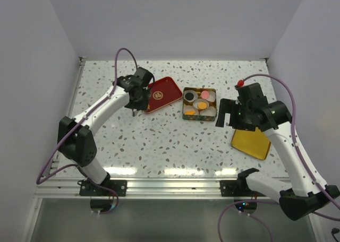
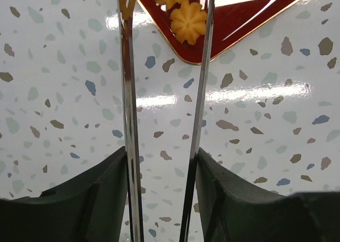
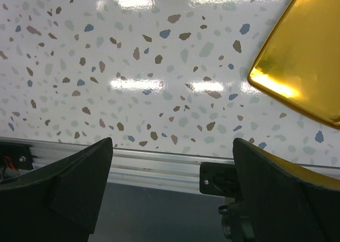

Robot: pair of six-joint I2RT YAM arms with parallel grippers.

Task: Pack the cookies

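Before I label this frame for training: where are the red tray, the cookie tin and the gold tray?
red tray (image 1: pixel 169 88): top external view, bare red floor.
cookie tin (image 1: pixel 200 88): top external view, far rim.
gold tray (image 1: pixel 247 144): top external view, middle.

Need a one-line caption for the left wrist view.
Left gripper holds metal tongs aimed at two orange cookies at the corner of the red tray, over a speckled table.
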